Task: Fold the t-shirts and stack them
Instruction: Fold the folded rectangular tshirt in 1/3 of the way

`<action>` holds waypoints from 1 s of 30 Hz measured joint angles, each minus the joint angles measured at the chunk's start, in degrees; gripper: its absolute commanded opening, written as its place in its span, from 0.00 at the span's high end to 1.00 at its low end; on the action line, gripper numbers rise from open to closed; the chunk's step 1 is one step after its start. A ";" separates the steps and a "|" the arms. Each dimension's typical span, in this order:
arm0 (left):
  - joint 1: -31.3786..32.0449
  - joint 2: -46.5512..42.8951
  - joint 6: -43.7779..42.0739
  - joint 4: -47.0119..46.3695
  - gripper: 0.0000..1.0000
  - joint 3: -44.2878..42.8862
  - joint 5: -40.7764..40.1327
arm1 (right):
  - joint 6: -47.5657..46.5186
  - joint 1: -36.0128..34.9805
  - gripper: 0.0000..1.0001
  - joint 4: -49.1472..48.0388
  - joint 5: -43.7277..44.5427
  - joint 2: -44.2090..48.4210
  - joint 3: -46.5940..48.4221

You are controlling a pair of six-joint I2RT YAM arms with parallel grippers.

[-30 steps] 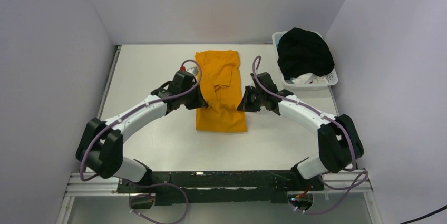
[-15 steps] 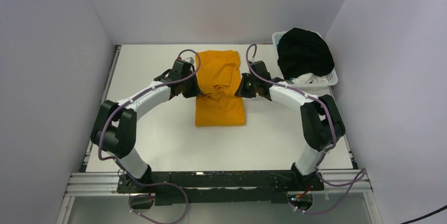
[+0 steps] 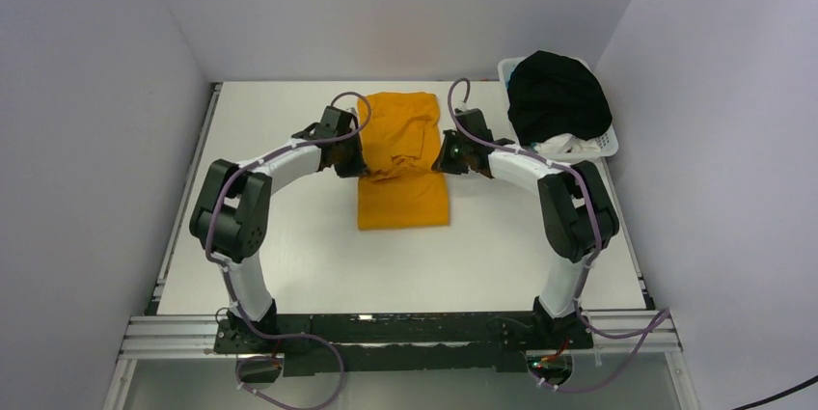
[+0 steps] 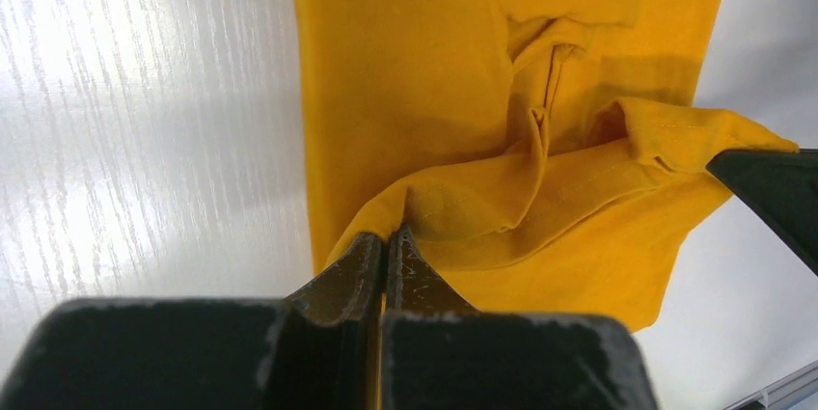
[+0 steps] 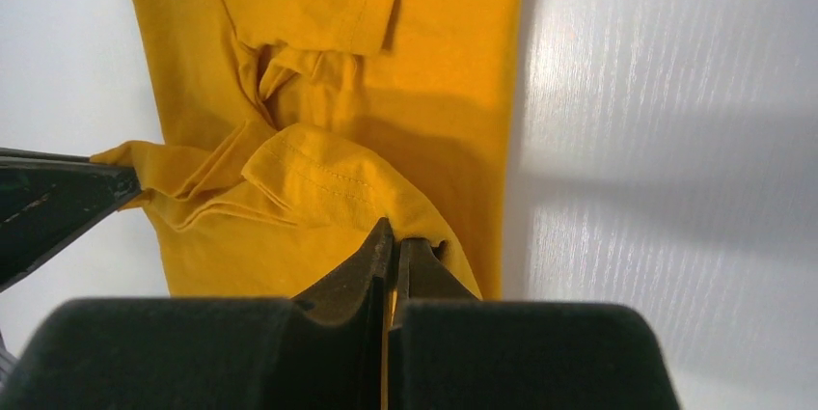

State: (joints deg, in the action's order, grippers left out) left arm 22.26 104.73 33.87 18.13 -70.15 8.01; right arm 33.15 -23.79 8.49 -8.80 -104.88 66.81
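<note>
A mustard-orange t-shirt lies as a long narrow strip in the middle of the table. My left gripper is shut on its left hem corner, seen pinched between the fingers in the left wrist view. My right gripper is shut on the right hem corner, seen in the right wrist view. Both hold the lifted lower edge over the shirt's middle, so the cloth doubles back on itself. A black t-shirt is heaped on the white basket.
A white plastic basket stands at the back right with light cloth under the black shirt. Grey walls enclose the table on three sides. A metal rail runs along the near edge by the arm bases.
Both grippers have carried the shirt's lower edge away from me toward the collar end. The flat part near me has grown shorter, and the arms have stretched further out.
</note>
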 measured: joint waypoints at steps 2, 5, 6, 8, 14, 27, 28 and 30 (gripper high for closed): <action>-0.09 0.83 -0.15 -0.26 0.97 -0.37 0.33 | -0.04 0.07 1.00 -0.61 0.37 -0.20 0.00; -0.13 1.81 -0.24 -0.28 0.88 -1.44 0.33 | -0.33 0.26 1.00 -1.07 0.90 -1.27 0.85; -0.15 2.05 -0.24 -0.28 0.78 -1.81 0.31 | -0.48 0.33 0.97 -1.16 0.96 -1.84 1.36; -0.33 2.49 -0.24 -0.17 0.63 -2.60 0.20 | -0.72 0.59 0.77 -1.14 1.07 -3.54 2.75; -1.49 2.56 -0.02 0.59 0.01 -4.87 -0.66 | -1.09 1.18 0.01 0.02 2.01 -4.98 5.62; -1.38 -17.70 1.53 -3.43 0.00 13.57 1.20 | 1.49 1.25 0.00 -1.81 0.70 13.31 -11.23; -0.87 -18.75 1.84 -3.80 0.01 15.89 1.64 | 1.97 1.18 0.00 -1.88 -0.04 14.80 -13.42; 0.76 -20.85 2.89 -4.44 0.02 21.33 2.49 | 2.86 0.94 0.00 -1.77 -1.49 17.00 -17.27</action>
State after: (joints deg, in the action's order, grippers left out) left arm 23.03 83.88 36.75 13.69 -48.82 10.50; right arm 36.01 -22.85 6.72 -10.28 -87.88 49.54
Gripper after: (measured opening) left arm 0.994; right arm 0.994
